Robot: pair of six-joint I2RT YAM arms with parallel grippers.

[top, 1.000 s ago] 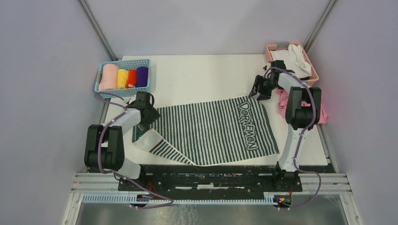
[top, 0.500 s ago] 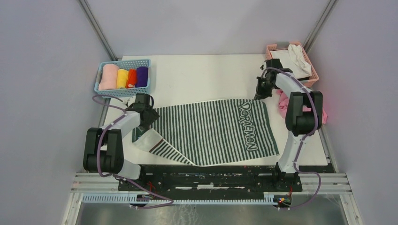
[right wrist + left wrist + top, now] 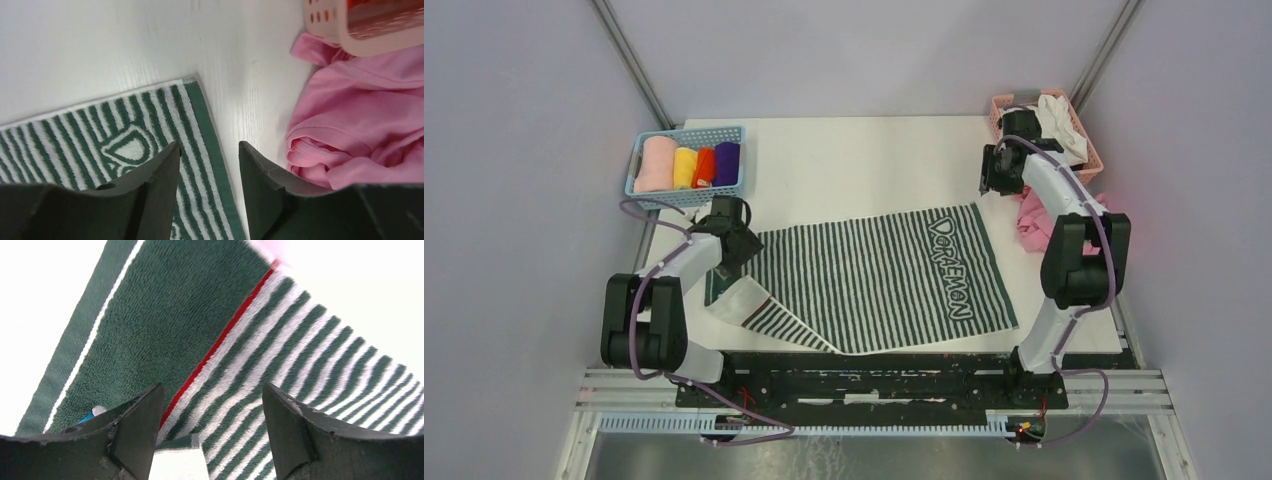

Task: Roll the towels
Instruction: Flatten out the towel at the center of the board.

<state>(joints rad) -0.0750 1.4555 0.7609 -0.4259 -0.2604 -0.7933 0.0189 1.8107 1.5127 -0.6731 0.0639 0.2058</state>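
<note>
The dark-green-and-white striped towel lettered "DORAEMON" lies spread on the table, its near left corner folded over. My left gripper hovers open over its far left corner; the left wrist view shows the striped towel under my left gripper, with nothing between the fingers. My right gripper hangs open above the table just beyond the far right corner. The right wrist view shows that corner of the striped towel below my right gripper, untouched. The purple cloth sits rolled in the blue basket.
The blue basket at the far left also holds pink, yellow and red rolls. A pink basket at the far right holds a white cloth. A crumpled pink cloth lies beside the towel's right edge, and that pink cloth sits right of my right fingers.
My right gripper lifted away from the towel's far right corner toward the pink basket. The left arm has barely moved.
</note>
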